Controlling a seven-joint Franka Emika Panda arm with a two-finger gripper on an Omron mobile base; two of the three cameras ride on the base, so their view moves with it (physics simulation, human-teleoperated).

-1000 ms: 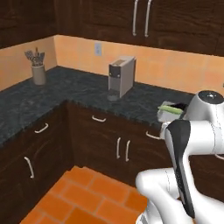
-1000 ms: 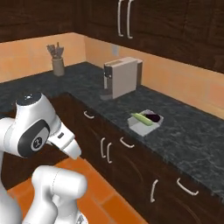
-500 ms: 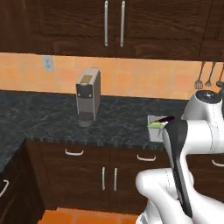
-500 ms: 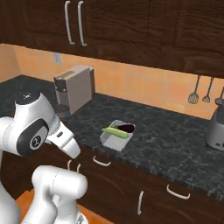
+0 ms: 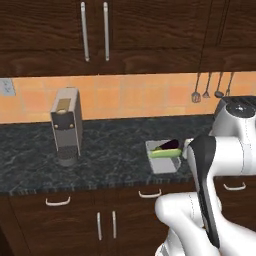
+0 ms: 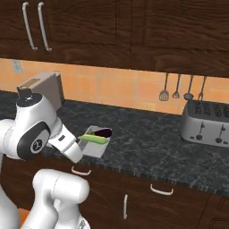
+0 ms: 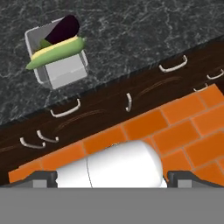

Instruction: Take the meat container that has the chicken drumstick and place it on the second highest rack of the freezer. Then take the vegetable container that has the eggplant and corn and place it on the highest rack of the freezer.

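Between the earlier frames and now the whole scene slides sideways in both base views, so the base has turned right to face the counter [image 5: 110, 150]; the coffee machine [image 5: 66, 125] now sits at left of the left base view instead of centre, and a toaster [image 6: 206, 121] has come in at right of the right base view. Vegetable container [image 5: 164, 156] sits on the dark counter near its front edge, centre-right in the left base view, centre-left in the right base view, upper left in the hand view. Eggplant [image 7: 63, 28] and corn [image 7: 56, 51] lie across it, corn over the rim. Utensils [image 6: 181, 87] hang on the orange backsplash at upper right. Gripper [image 7: 111, 178] points down at the orange brick floor [image 7: 175, 127] and lower cabinet fronts, well apart from the container; its two tips stand far apart at the bottom corners of the hand view, jaws wide and holding nothing. Dark wall cabinets [image 5: 95, 32] run along the top.
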